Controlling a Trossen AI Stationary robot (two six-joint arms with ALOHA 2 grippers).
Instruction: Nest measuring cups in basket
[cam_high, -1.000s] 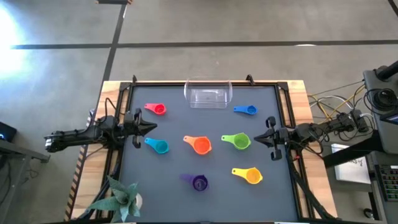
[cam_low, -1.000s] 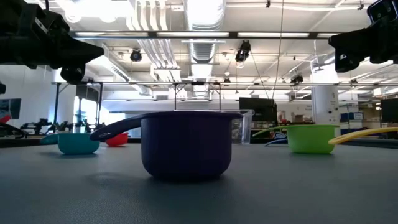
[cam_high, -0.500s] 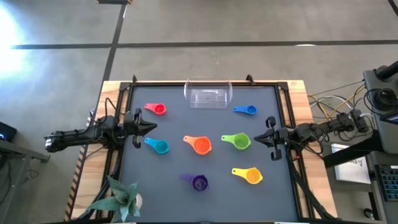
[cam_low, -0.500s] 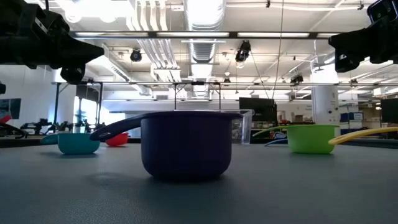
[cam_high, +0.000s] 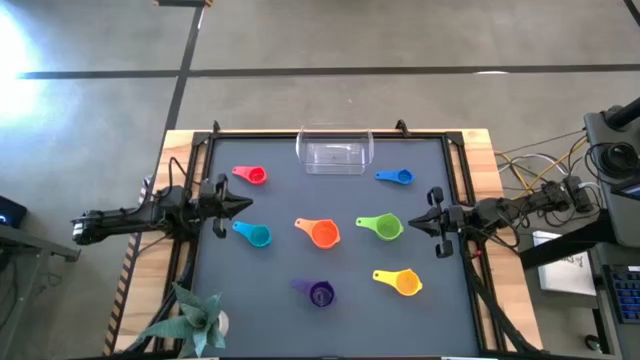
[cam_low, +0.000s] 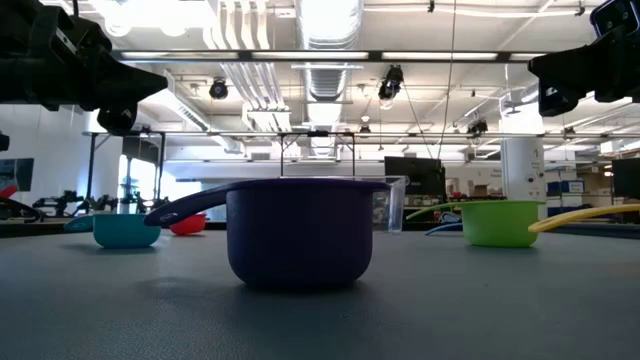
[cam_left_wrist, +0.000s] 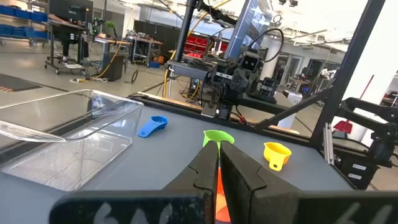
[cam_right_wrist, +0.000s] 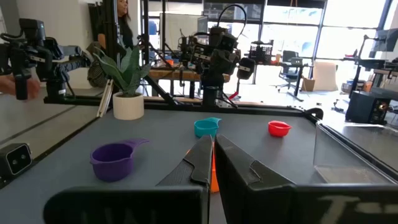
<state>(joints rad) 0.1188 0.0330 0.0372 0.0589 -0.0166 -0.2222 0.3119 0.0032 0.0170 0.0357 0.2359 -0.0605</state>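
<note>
From above, the clear basket (cam_high: 334, 154) sits at the far middle of the dark desk (cam_high: 280, 250), with nothing in it. Seven measuring cups lie scattered and apart: the red cup (cam_high: 253, 176) and blue cup (cam_high: 399, 177) to either side of the basket, the light blue cup (cam_high: 256, 235), orange cup (cam_high: 322, 233) and green cup (cam_high: 384, 227) in a middle row, the purple cup (cam_high: 319, 293) and yellow cup (cam_high: 403, 282) nearest the front. The left gripper (cam_high: 240, 206) hovers at the left edge, the right gripper (cam_high: 416, 222) at the right edge. A potted plant (cam_high: 195, 318) stands at the front left corner.

At desk level, the purple cup (cam_low: 298, 232) fills the middle, the light blue cup (cam_low: 124, 230) to one side and the green cup (cam_low: 500, 222) to the other.

In the left wrist view, the left gripper (cam_left_wrist: 218, 174) has its fingers pressed together, holding nothing; the basket (cam_left_wrist: 65, 140) lies beside it.

In the right wrist view, the right gripper (cam_right_wrist: 213, 163) is likewise closed and empty, the purple cup (cam_right_wrist: 113, 160) nearby.
</note>
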